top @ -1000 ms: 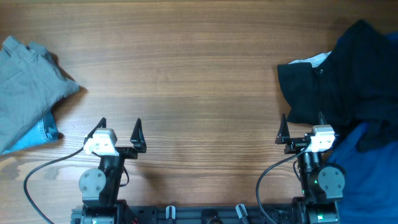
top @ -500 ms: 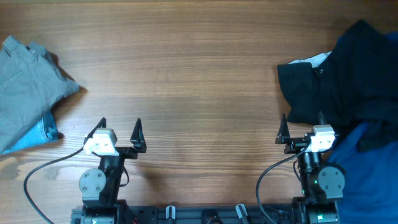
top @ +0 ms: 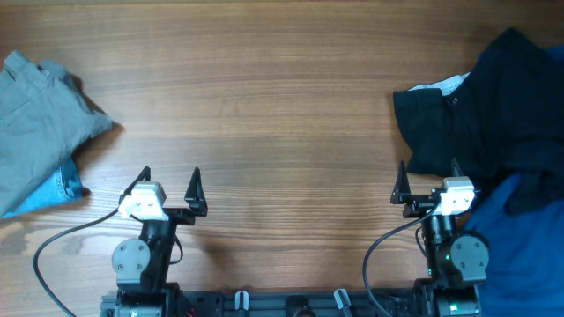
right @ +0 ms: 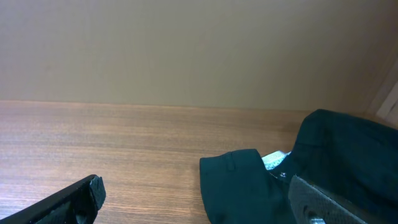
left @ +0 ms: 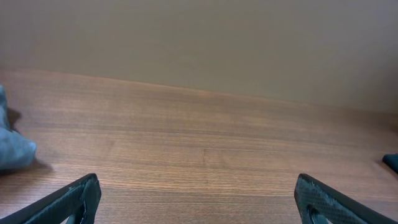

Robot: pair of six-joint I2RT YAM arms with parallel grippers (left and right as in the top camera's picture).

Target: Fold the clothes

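A black garment (top: 493, 106) lies crumpled at the table's right side, with a blue garment (top: 520, 246) below it at the right front. It also shows in the right wrist view (right: 292, 180), just ahead of my right gripper (right: 199, 205). A folded grey garment (top: 35, 123) with blue denim (top: 53, 189) under it lies at the far left; its edge shows in the left wrist view (left: 9, 149). My left gripper (top: 167, 187) is open and empty over bare wood. My right gripper (top: 426, 180) is open and empty, its right finger by the black garment's edge.
The wooden table (top: 264, 106) stretches between the two piles. A plain beige wall stands behind the table's far edge. Cables run from both arm bases at the front edge.
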